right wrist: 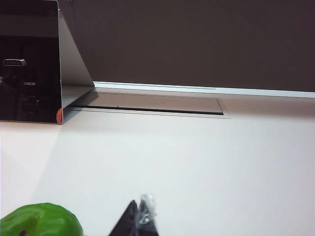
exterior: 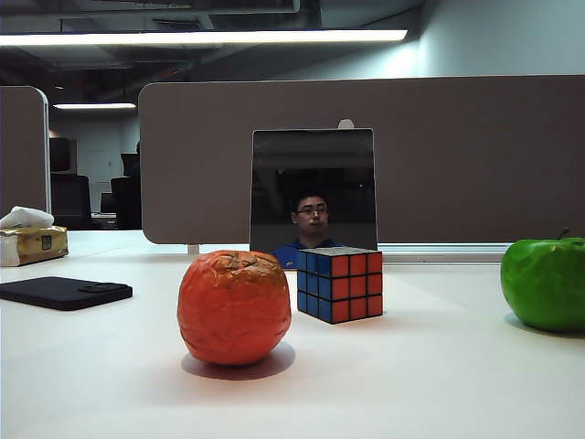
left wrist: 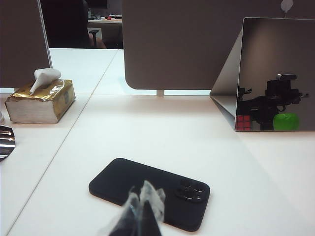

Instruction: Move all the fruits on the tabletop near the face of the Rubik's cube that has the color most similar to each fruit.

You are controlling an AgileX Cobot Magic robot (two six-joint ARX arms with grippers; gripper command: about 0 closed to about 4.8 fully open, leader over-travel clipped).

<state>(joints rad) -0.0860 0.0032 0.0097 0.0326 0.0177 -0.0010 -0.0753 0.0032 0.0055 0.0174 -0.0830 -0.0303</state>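
A wrinkly orange-red fruit (exterior: 234,307) rests on the white tabletop (exterior: 420,375), just left of and in front of the Rubik's cube (exterior: 339,283). The cube shows a red face toward the right front, a blue face toward the left and a pale top. A glossy green apple (exterior: 546,282) sits at the right edge, apart from the cube. Neither gripper appears in the exterior view. My left gripper (left wrist: 141,206) is shut and empty above a black phone (left wrist: 150,191). My right gripper (right wrist: 140,214) is shut and empty over bare table, with the green apple (right wrist: 39,220) beside it.
A black phone (exterior: 64,292) lies at the left. A tissue box (exterior: 32,240) stands at the far left. A mirror-like stand (exterior: 313,187) leans behind the cube before a brown partition (exterior: 457,155). A metal rim (left wrist: 6,141) shows in the left wrist view.
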